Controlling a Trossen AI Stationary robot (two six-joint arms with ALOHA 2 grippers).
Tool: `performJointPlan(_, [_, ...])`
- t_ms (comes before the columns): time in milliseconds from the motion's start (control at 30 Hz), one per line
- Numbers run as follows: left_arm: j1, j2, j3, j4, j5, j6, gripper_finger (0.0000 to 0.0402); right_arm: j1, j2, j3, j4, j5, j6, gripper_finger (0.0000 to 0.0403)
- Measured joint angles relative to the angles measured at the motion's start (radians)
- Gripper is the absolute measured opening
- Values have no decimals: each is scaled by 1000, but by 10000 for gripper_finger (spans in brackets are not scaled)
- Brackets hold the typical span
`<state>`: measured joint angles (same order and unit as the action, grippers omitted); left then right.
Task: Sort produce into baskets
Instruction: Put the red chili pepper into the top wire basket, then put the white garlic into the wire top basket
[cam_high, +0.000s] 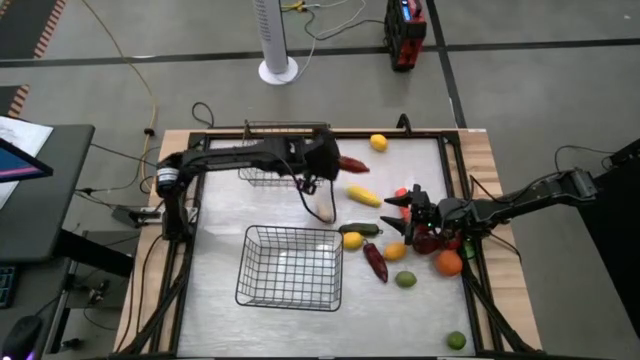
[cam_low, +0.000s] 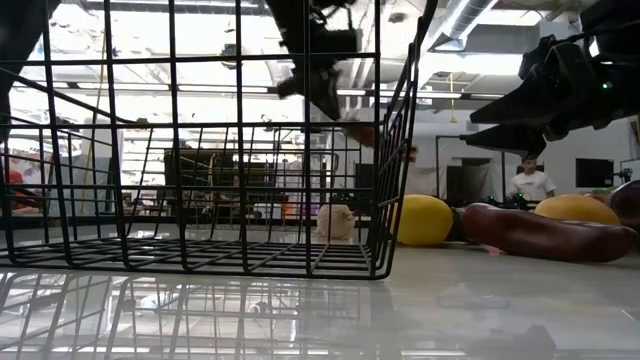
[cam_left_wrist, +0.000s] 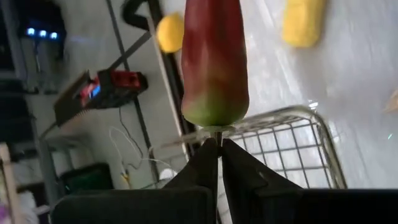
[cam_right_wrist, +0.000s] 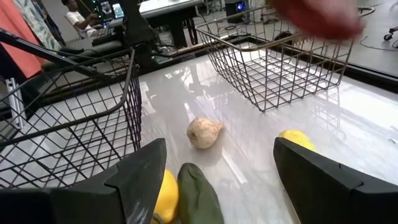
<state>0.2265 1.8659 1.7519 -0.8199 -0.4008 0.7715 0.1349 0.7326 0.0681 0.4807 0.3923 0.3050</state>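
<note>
The red pepper (cam_high: 352, 163), at the high view's upper centre beside the far basket (cam_high: 262, 176), hangs by its stem in the left pincer (cam_left_wrist: 219, 144), pressed together. It could swing free and miss. The right pincer (cam_high: 412, 205) waits spread over produce at right.

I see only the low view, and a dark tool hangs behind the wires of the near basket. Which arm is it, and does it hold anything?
Observer: It is the left tool, shut on the stem of a long red pepper with a green end.
Operator: Where is it over the table?
Observer: From above, it is at the far basket, at the edge that faces the right arm. I cannot tell if the pepper is over the inside.
Operator: And the other arm?
Observer: The right tool is open, well above and to the right of a long green vegetable and a yellow piece that lie on the table.
</note>
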Motion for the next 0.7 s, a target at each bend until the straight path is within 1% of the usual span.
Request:
performJointPlan(133, [48, -72, -2, -44, 38, -82, 0, 0, 0, 0, -3, 0, 0, 324])
performJointPlan(267, [130, -101, -3, -201, 75, -216, 0, 0, 0, 0, -3, 1, 0, 324])
performJointPlan(400, [219, -101, -10, -337, 168, -359, 8, 0, 0, 0, -2, 1, 0, 324])
performJointPlan(533, [272, -99, -54, -356, 178, -443, 42, 0, 0, 0, -1, 1, 0, 324])
performJointPlan(700, [286, -100, -86, -344, 168, -450, 119, 0, 0, 0, -2, 2, 0, 324])
